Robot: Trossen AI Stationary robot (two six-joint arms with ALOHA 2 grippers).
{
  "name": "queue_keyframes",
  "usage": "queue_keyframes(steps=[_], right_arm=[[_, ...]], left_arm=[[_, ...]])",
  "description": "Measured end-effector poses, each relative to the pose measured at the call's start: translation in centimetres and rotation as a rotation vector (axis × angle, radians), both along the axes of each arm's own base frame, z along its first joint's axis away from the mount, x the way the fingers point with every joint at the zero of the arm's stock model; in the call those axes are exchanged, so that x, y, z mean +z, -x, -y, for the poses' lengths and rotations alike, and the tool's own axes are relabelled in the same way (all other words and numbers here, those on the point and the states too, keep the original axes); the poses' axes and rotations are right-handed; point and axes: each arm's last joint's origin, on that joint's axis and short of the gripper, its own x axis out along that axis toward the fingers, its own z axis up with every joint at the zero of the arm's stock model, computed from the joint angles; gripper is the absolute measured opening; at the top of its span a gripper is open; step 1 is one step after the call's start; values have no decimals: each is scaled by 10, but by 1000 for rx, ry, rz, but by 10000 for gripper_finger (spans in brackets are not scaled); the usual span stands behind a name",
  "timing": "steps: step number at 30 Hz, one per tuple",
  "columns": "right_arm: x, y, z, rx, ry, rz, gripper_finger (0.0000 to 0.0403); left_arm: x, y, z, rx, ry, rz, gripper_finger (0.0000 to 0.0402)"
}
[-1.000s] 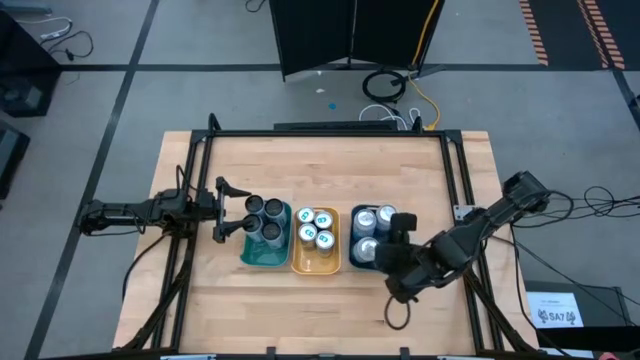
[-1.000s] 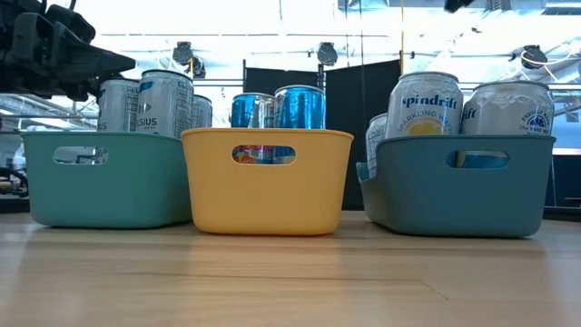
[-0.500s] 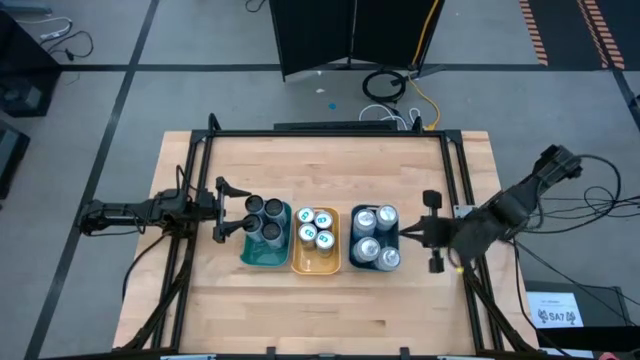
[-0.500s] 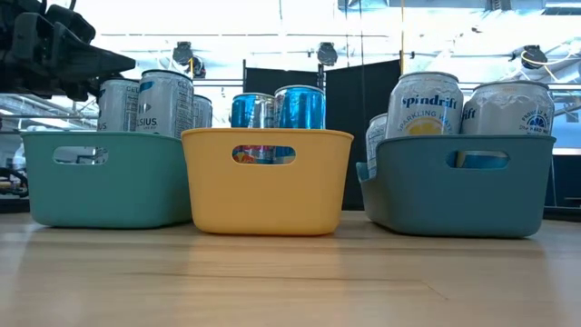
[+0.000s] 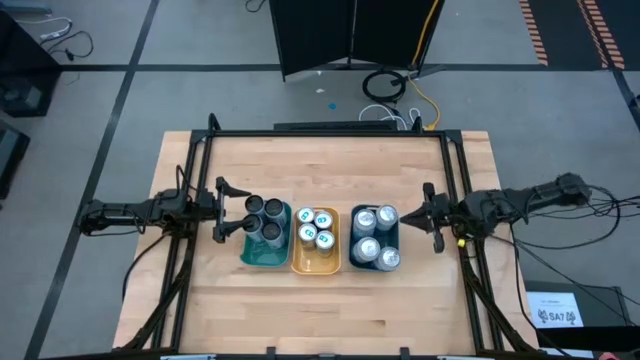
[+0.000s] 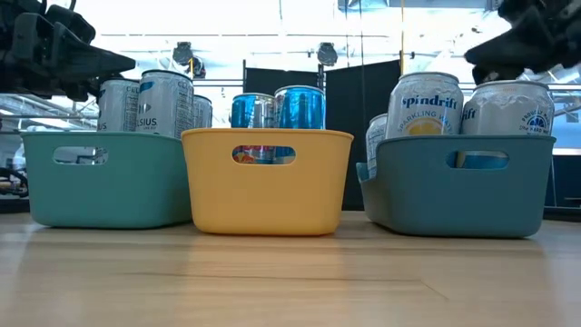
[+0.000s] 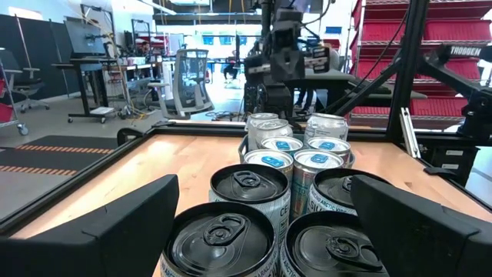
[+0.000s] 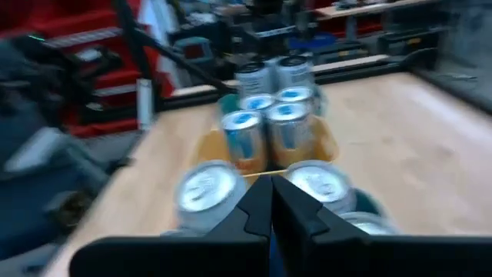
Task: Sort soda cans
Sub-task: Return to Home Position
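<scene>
Three trays stand side by side at mid-table. The teal tray (image 5: 262,255) holds dark-topped soda cans (image 7: 254,185). Cans with blue-green top marks (image 5: 316,228) stand in the orange tray (image 5: 315,266), and silver-topped cans (image 5: 375,235) in the blue tray (image 5: 352,240). My left gripper (image 5: 222,210) hangs open and level just left of the teal tray, its fingers (image 7: 131,223) apart on either side of the dark cans without touching. My right gripper (image 5: 430,217) is shut, level, just right of the blue tray, holding nothing (image 8: 270,208).
A black frame (image 5: 330,133) runs along the table's far edge and down both sides. Bare wood lies in front of and behind the trays. Cables (image 5: 385,88) and a dark panel sit on the floor beyond the far edge.
My right gripper has drawn back from over the blue tray's near right corner toward the table's right edge. It has tipped up from pointing down to level, and the arm has stretched out straight to the right. It now shows at the upper right of the low view.
</scene>
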Motion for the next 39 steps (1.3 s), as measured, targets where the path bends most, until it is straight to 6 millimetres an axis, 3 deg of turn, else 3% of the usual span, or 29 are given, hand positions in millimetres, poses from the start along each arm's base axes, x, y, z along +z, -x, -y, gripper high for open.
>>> queue_keyframes(steps=[4, 12, 20, 39], right_arm=[[-12, 7, 3, 85, -57, 48, 1], [-27, 26, 7, 94, -88, 189, 0], [-49, 21, 6, 72, -83, 143, 0], [-51, 19, 6, 62, -85, 113, 0]], left_arm=[[0, 0, 0, 0, 0, 0, 391], [0, 0, 0, 0, 0, -1, 391], [0, 0, 0, 0, 0, 0, 391], [0, 0, 0, 2, 0, 2, 391]])
